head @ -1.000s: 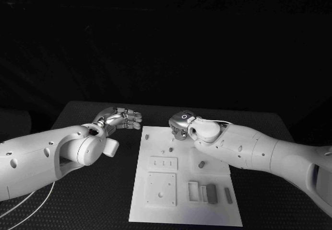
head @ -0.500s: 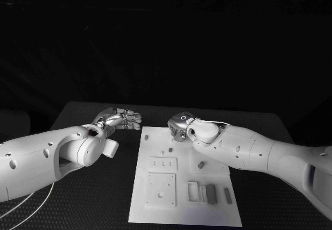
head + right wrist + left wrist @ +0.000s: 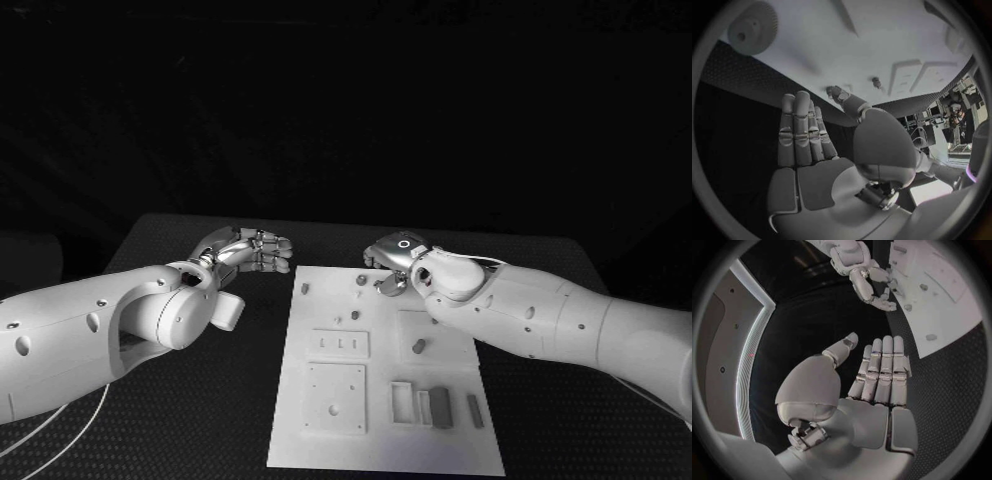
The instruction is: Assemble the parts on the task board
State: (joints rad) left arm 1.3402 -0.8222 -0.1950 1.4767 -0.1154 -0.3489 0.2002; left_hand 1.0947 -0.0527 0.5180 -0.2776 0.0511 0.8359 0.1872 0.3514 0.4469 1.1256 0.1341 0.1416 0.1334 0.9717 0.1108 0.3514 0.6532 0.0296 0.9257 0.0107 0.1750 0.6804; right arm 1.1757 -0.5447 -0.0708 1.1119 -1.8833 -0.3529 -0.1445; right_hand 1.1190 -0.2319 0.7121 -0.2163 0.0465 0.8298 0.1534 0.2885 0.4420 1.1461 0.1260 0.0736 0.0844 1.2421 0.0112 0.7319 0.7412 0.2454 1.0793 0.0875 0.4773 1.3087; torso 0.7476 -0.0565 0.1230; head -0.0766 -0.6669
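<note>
The white task board [image 3: 447,440] lies lengthwise in the middle of the black table. Small grey pegs stand on it [image 3: 355,315] [image 3: 420,345], and grey bars [image 3: 441,407] [image 3: 475,410] lie near its front right. My right hand [image 3: 392,262] hovers over the board's far end, fingers pointing down; in the right wrist view its fingers [image 3: 801,132] are straight and empty, with the thumb tip close to the board [image 3: 848,40] beside a peg [image 3: 876,82]. My left hand [image 3: 253,250] hangs just left of the board's far corner, fingers [image 3: 882,370] stretched out and empty.
Raised white squares [image 3: 340,343] [image 3: 335,395] sit on the board's left half, and a slotted white holder [image 3: 404,398] lies beside the bars. Black table [image 3: 188,420] lies left and right of the board. A thin white cable [image 3: 58,425] curves at the front left.
My right hand and forearm have shifted a little to the right over the board's far end. The left hand has stayed where it was.
</note>
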